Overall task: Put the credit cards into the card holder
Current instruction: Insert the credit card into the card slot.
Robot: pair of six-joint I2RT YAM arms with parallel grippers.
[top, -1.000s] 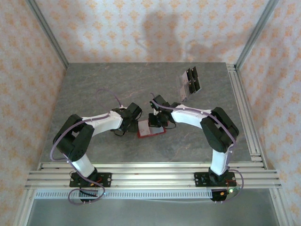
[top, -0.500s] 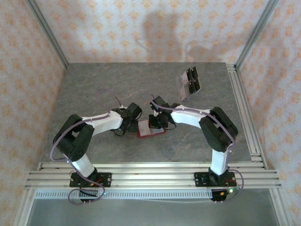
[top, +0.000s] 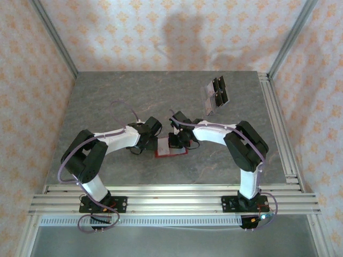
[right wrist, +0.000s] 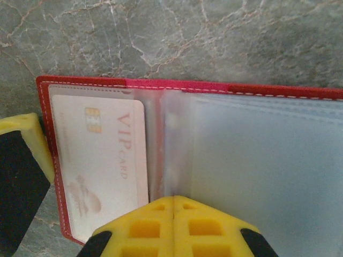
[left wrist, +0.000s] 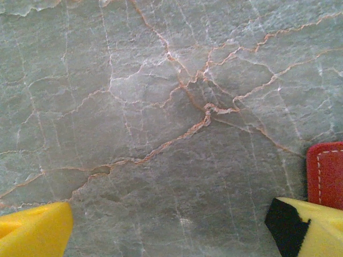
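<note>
The red folding card holder (right wrist: 161, 84) lies open toward the near edge of the tabletop (top: 107, 101): brace its side with your wide-open left gripper (left wrist: 171, 231), then lift your right gripper (right wrist: 172, 213), fingers pressed together over the fold, clear before reaching for the thin grey-mauve credit cards (top: 216, 95) toward the far-right corner.

From above, we find the card holder (top: 172, 151) partly covered along its far edge by the left claw (top: 156, 141) and the right claw (top: 176, 140). The credit cards (top: 216, 95), well beyond it to the right, are too small for us to count or read. In the right wrist view its right side runs off the picture and its near edge hides under pressed-together fingers (right wrist: 139, 230), while in the left wrist view we catch just a red corner, its lower end behind a yellow finger (left wrist: 316, 230).
</note>
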